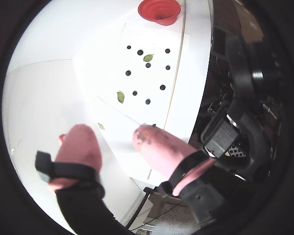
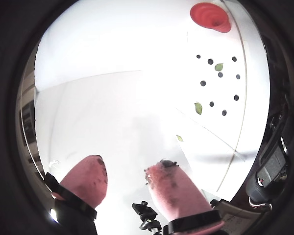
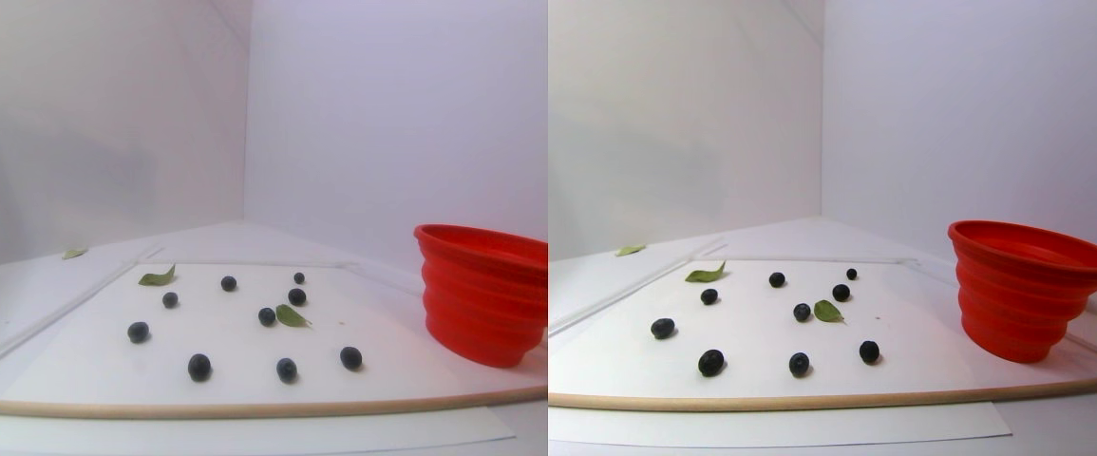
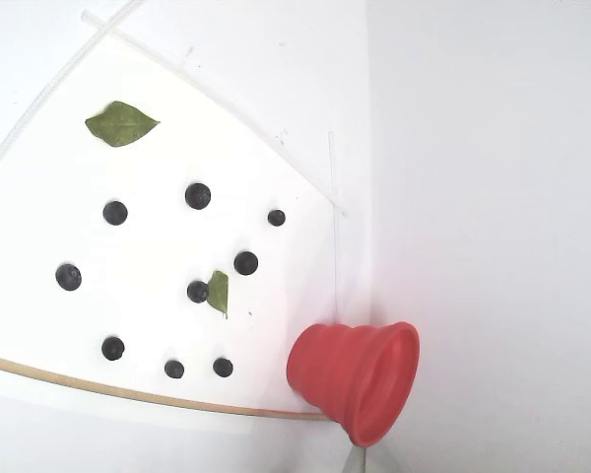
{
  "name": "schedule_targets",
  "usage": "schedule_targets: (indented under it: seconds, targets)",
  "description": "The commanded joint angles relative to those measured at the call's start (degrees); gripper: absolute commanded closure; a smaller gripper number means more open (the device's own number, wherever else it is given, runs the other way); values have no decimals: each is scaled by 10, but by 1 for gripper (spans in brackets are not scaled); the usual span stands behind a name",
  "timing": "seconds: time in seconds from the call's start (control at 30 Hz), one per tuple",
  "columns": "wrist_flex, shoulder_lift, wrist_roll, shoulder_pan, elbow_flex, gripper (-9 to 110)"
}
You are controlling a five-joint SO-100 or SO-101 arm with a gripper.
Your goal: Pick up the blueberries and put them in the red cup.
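Note:
Several dark blueberries (image 4: 198,195) lie scattered on a white sheet (image 4: 39,197); the stereo pair view shows them too (image 3: 198,367). The red cup (image 4: 360,379) stands just past the sheet's corner, upright in the stereo pair view (image 3: 486,294). In both wrist views the berries (image 1: 162,87) (image 2: 211,104) and the cup (image 1: 159,11) (image 2: 210,16) sit far off at the top. My gripper (image 1: 110,139) (image 2: 127,169) is open, well short of the berries, with nothing between its pink fingertips (image 1: 78,142). The stereo pair and fixed views do not show the gripper.
Green leaves lie among the berries (image 4: 121,123) (image 4: 218,292) (image 3: 292,315). A thin wooden strip (image 4: 128,392) (image 3: 225,410) borders the sheet's near edge. White walls close the corner behind the cup. Dark arm hardware and cables (image 1: 245,127) fill the right of a wrist view.

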Motion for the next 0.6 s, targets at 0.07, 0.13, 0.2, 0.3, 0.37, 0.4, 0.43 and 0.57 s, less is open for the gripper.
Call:
schedule_targets:
  seconds: [0.07, 0.13, 0.2, 0.3, 0.37, 0.4, 0.43, 0.57]
  targets:
    - [-4, -8, -3, -4, -2, 90]
    - [-4, -8, -4, -4, -2, 89]
    - [-5, -10, -6, -10, -1, 88]
    - [-6, -9, -5, -21, 0, 87]
    - [-7, -3, -6, -27, 0, 87]
    - [-7, -3, -6, -27, -3, 87]
    - [-7, -3, -10, -27, -5, 87]
    - [-15, -3, -11, -47, -23, 89]
